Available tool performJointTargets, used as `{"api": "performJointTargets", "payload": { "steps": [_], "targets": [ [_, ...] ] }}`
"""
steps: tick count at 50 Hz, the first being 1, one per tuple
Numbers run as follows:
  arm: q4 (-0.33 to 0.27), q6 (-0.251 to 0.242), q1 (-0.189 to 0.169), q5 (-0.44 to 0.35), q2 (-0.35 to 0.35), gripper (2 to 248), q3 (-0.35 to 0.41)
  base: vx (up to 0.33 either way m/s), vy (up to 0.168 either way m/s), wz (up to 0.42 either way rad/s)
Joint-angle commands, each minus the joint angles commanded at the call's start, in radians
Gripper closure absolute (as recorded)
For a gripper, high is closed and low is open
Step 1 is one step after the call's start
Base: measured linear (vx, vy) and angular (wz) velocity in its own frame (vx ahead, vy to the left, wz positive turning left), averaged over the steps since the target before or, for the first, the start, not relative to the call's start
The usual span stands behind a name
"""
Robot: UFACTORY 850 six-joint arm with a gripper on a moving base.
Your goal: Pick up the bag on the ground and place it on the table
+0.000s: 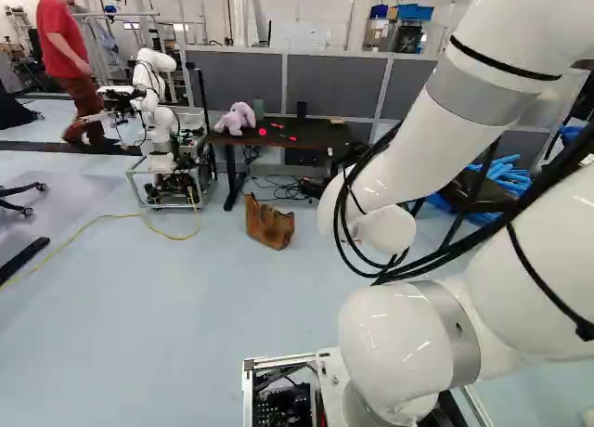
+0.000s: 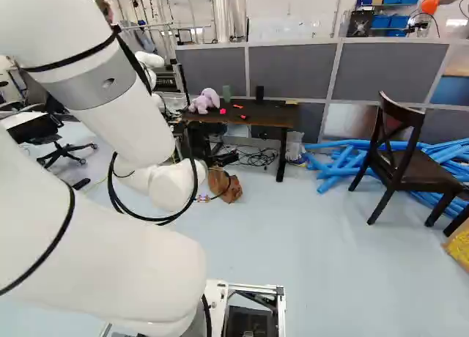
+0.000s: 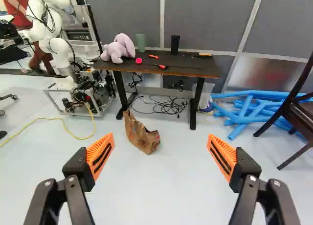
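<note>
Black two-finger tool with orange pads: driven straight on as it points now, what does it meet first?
Likely the crumpled brown bag on the pale blue floor, seen off-centre between the open fingers of the tool. Depth is unclear; it might pass over toward the dark-topped table.

Brown bag (image 3: 142,136), lilac plush toy (image 3: 117,50), blue tubes (image 3: 239,129), grey panels (image 3: 210,19), yellow cable (image 3: 49,119), pale blue floor (image 3: 161,186)

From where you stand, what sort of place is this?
Probably a robotics lab or workshop: another robot stands on a wheeled frame, loose black cables lie under the table, and grey partitions close off the area behind.
</note>
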State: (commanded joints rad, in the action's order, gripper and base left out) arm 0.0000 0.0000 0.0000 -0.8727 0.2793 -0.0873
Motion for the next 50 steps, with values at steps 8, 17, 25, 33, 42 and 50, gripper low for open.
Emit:
{"api": "performJointTargets", "payload": {
  "steps": [8,17,25,33,42,50],
  "targets": [
    [0.000,0.000,0.000,0.000,0.000,3,0.000,0.275,0.005,0.005],
    [0.000,0.000,0.000,0.000,0.000,3,0.000,0.283,0.009,0.005],
    [0.000,0.000,0.000,0.000,0.000,3,0.000,0.273,0.009,0.006],
    [0.000,0.000,0.000,0.000,0.000,3,0.000,0.280,0.007,0.015],
    [0.000,0.000,0.000,0.000,0.000,3,0.000,0.266,0.033,0.135],
    [0.000,0.000,0.000,0.000,0.000,3,0.000,0.263,0.034,0.161]
  ]
}}
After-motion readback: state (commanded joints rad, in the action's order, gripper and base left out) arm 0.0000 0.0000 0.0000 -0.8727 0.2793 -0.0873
